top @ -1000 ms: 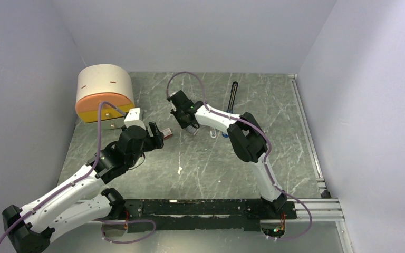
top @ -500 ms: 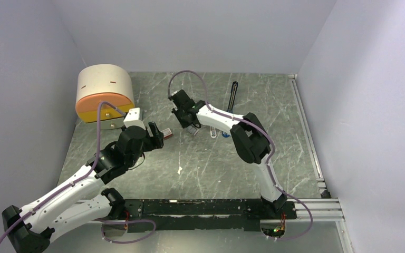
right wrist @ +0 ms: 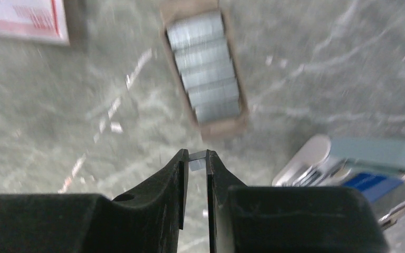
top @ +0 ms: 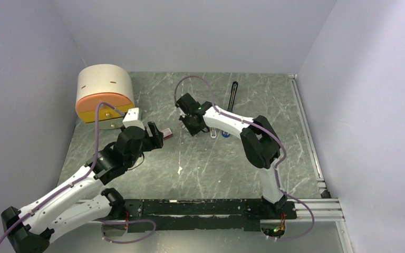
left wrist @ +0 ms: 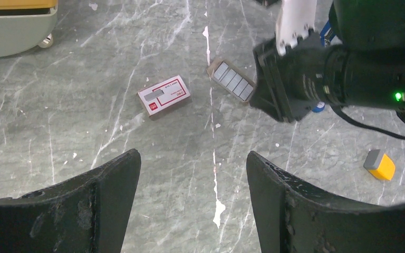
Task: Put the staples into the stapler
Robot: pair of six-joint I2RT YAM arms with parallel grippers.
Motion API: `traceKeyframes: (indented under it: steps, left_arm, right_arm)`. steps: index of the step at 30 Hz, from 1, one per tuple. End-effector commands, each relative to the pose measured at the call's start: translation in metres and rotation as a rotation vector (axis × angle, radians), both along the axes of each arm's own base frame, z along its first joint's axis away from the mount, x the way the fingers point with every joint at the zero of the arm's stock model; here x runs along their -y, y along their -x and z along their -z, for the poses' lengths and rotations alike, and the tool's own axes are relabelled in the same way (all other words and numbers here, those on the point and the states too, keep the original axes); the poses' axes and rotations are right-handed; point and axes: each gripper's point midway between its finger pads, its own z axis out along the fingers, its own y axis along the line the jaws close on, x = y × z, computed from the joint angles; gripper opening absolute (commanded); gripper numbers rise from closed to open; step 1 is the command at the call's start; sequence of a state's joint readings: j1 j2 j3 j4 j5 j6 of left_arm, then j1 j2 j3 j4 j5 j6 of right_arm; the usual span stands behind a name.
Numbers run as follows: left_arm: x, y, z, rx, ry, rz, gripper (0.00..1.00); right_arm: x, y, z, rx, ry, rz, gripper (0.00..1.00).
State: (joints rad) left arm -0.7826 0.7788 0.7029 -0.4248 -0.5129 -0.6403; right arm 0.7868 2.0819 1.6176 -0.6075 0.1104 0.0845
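The right hand (right wrist: pixel 195 159) is almost closed and pinches a small grey strip of staples (right wrist: pixel 197 154) at its tips. It is above the counter (right wrist: pixel 84 132), between the tray of other staples (right wrist: pixel 204 68) and the stapler (right wrist: pixel 348 158). I judge the strip to be light, thin and brittle, so it is best held on its flat sides. The left hand (left wrist: pixel 192 157) is wide open and empty.

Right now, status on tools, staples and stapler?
Left tool open, hovering, empty. Right tool shut on a thin strip of staples, just off the tray. Stapler close by on its right, nothing between.
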Motion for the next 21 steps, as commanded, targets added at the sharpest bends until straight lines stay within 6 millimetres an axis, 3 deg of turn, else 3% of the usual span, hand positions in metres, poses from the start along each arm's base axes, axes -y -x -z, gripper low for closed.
traceKeyframes:
  steps: [1,9,21]
  left_arm:
    - [-0.002,0.001,0.001,0.004,0.0,-0.003,0.78]
    - [0.0,0.002,0.0,0.006,0.006,0.006,0.78]
    - [0.001,0.002,0.0,0.005,0.008,0.013,0.78]
  right_arm:
    - [0.032,0.047,0.002,-0.127,0.085,-0.022,0.21]
    - [0.052,0.081,0.017,-0.236,0.138,-0.043,0.22]
    - [0.051,0.08,0.026,-0.247,0.173,-0.045,0.27]
